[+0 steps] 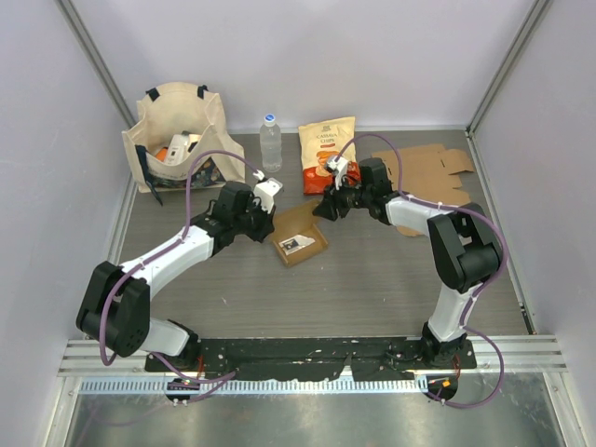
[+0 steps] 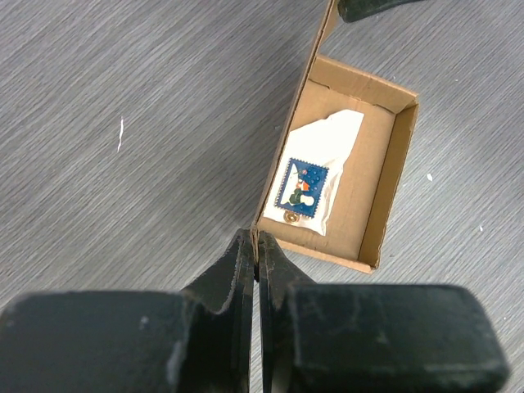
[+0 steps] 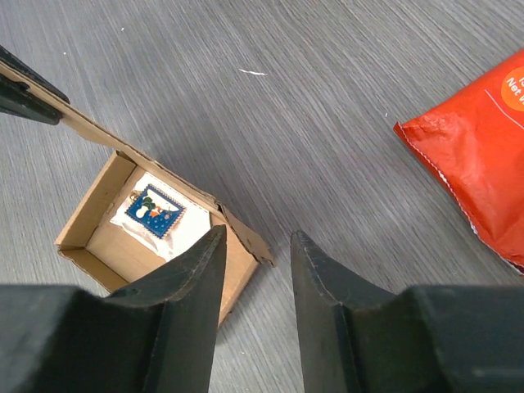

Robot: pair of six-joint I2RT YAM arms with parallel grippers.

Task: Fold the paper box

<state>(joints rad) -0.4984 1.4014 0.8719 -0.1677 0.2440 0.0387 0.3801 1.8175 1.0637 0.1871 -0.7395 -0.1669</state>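
A small brown paper box (image 1: 315, 240) lies open at mid-table with a white packet bearing a blue stamp-like picture (image 2: 309, 187) inside. Its long lid flap (image 2: 296, 106) stands up along one side. My left gripper (image 1: 264, 223) is shut on the near end of that flap, the cardboard edge pinched between the fingertips (image 2: 244, 246). My right gripper (image 1: 328, 207) is open and hovers just above the box's other end, where a torn flap corner (image 3: 246, 233) lies below and between its jaws. The box (image 3: 90, 237) and the left fingers (image 3: 24, 94) also show in the right wrist view.
An orange chips bag (image 1: 326, 154), a water bottle (image 1: 270, 140) and a beige tote bag (image 1: 177, 135) with items stand at the back. A flat unfolded cardboard blank (image 1: 433, 172) lies back right. Metal frame posts and white walls enclose the table.
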